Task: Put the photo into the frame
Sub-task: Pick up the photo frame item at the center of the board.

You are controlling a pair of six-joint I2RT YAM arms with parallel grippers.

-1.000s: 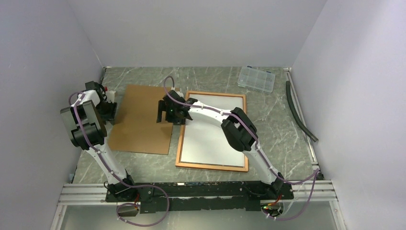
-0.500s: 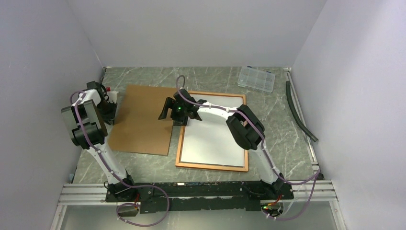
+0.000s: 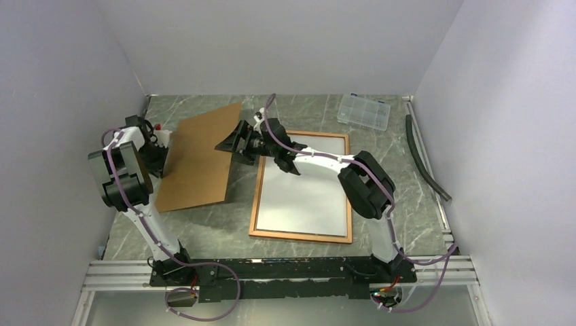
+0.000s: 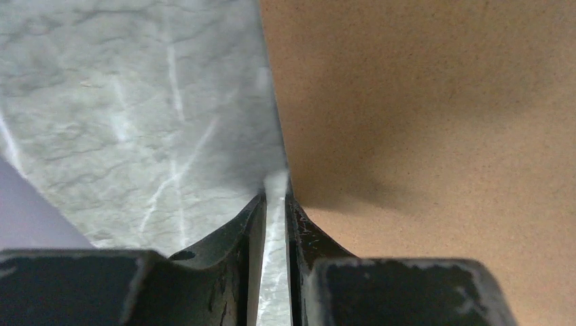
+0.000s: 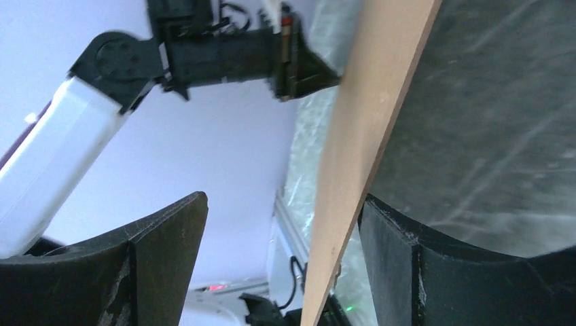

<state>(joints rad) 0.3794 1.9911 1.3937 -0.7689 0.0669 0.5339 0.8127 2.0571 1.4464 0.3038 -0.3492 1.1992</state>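
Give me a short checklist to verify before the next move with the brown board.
1. Left gripper hold on board: not ok, fingers shut beside its edge.
2. Right gripper hold: not ok, jaws wide, board only leans on one finger.
3. Board lifted: ok, tilted, right edge raised.
4. Photo in frame: ok, white back showing.
5. Box clear of path: ok, far corner.
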